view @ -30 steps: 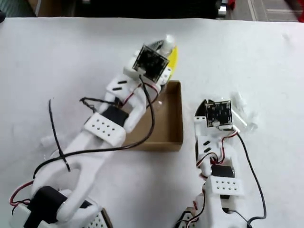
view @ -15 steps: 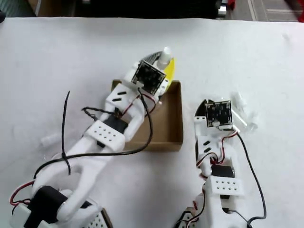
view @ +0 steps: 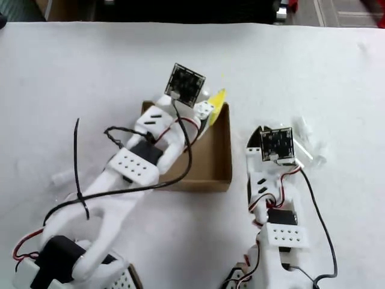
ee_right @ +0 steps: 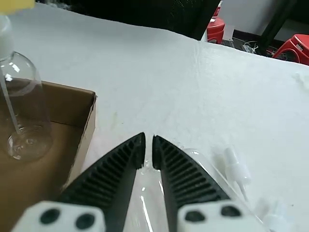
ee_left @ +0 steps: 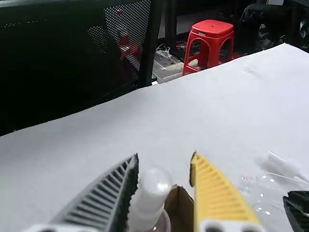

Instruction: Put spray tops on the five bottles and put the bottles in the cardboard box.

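Note:
My left gripper (ee_left: 164, 162) is open around a clear bottle with a white spray top (ee_left: 154, 183), which shows between its grey and yellow fingers. The bottle (ee_right: 24, 96) stands upright at the far end of the cardboard box (view: 213, 162), base low inside. In the high view the left gripper (view: 210, 103) is over the box's far right corner. My right gripper (ee_right: 148, 140) is shut with nothing in it, just above a clear bottle (ee_right: 147, 193) lying on the table. It sits right of the box (ee_right: 89, 130).
Loose white spray tops (ee_right: 236, 166) and clear bottles (view: 307, 144) lie right of the right gripper (view: 260, 129). Another clear piece (view: 60, 177) lies left of the left arm. White table stretches beyond the box. Red stools (ee_left: 210, 36) stand past the table's far edge.
The left arm drew back and down with the bottle, from beyond the box's far edge to inside the box. The right arm has kept still.

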You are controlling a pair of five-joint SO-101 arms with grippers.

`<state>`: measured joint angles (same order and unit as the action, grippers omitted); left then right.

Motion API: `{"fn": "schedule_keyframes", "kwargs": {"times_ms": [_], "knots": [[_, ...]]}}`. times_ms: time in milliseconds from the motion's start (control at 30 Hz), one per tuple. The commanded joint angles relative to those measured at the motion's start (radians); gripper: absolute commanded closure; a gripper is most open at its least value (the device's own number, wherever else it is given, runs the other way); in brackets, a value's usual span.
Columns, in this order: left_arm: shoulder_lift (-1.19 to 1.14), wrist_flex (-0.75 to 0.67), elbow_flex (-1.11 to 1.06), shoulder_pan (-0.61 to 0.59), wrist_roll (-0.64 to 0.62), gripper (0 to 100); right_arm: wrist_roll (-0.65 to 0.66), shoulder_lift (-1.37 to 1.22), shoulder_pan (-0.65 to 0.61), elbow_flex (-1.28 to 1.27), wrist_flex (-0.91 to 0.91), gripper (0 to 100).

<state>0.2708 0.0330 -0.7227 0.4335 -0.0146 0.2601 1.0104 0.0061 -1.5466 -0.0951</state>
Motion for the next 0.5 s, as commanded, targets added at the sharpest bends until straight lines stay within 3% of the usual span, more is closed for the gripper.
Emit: {"fn": "schedule_keyframes", "kwargs": {"times_ms": [0, 133, 333, 467], "knots": [[0.045, -0.006, 0.069, -0.001, -0.005, 83, 0.008, 0.008, 0.001, 0.014, -0.021, 98.1], [0.205, 0.005, 0.060, -0.002, -0.003, 83, 0.008, 0.008, 0.001, 0.014, -0.021, 98.1], [0.507, 0.222, 0.104, -0.051, -0.002, 83, 0.008, 0.008, 0.001, 0.014, -0.021, 98.1], [0.727, 0.399, 0.121, -0.058, 0.138, 86, 0.008, 0.008, 0.001, 0.014, -0.021, 98.1]]}}
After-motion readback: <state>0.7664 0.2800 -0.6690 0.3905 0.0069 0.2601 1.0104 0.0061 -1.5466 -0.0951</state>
